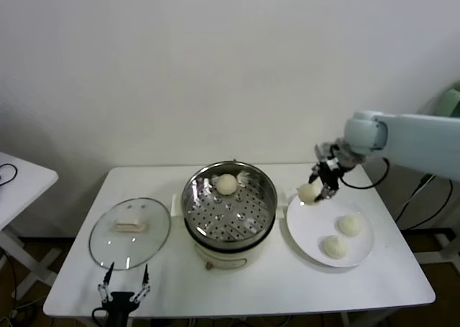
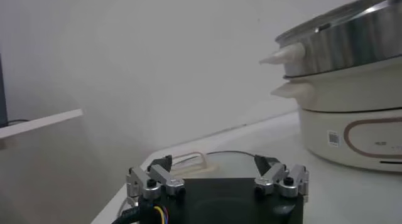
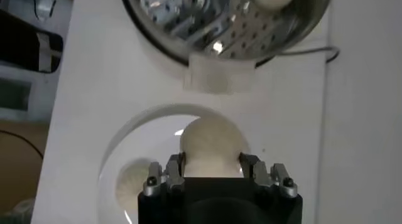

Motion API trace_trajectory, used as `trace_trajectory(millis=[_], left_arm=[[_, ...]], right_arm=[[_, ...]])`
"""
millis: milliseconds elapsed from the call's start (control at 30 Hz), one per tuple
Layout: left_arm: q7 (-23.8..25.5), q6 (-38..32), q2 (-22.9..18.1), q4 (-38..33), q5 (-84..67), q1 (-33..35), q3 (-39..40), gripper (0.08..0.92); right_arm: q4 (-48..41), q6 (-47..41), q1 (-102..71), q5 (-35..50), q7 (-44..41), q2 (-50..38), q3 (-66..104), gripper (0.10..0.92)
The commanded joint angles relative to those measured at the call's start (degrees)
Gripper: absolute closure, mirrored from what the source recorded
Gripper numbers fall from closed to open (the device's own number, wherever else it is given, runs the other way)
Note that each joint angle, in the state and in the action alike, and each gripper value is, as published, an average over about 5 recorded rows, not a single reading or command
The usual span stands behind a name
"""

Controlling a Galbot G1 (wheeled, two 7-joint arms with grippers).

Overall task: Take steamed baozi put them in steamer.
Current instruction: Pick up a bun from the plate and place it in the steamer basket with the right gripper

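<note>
My right gripper (image 1: 316, 189) is shut on a cream-white baozi (image 1: 308, 192), held well above the white plate (image 1: 313, 235). In the right wrist view that baozi (image 3: 211, 145) sits squeezed between both fingers. Two more baozi (image 1: 350, 224) (image 1: 334, 246) lie on the plate. The steel steamer (image 1: 267, 190) stands mid-table on its cream base, with one baozi (image 1: 227, 184) on the perforated tray at the back. My left gripper (image 1: 123, 290) waits open at the table's near left edge.
A round glass lid (image 1: 129, 231) lies flat on the table left of the steamer, just beyond the left gripper. Another white table (image 1: 21, 180) stands off to the far left. Cables hang at the right behind the table.
</note>
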Motion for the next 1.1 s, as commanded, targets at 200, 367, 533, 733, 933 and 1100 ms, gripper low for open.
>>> trace_trajectory(millis=[200,367,533,733,933,1100], left_arm=[[0.11,-0.66,-0.18,-0.05,0.91,-0.62,0.58,0.177],[0.16,-0.72,-0.41,0.02,1.01,-0.87,0.50,0.177],[0.17,-0.82,-0.32,0.40,0.98,-0.81,0.15,0.177],[0.18,-1.00,-0.36,1.00,1.00,-0.95,-0.15,0.177],[0.24,-1.09,-0.36,1.30,1.07,-1.15,-0.20,0.177],[0.26,-1.17,-0.41,1.67,1.45,-1.41,-0.15,0.177]], right_arm=[[6.59,-9.41,1.27,13.52,7.09,13.12,12.18,0.431],[0.80,-11.18,-9.84,10.19,9.71,21.84,16.38,0.431],[-8.00,-11.12,-17.99,4.64,10.47,29.11,17.62,0.431],[-18.05,-9.50,-23.64,-1.91,9.64,35.01,17.20,0.430],[-21.87,-8.58,-25.92,-4.08,8.83,36.60,16.49,0.431],[-21.26,-8.56,-26.35,-3.73,8.30,36.13,16.63,0.431]])
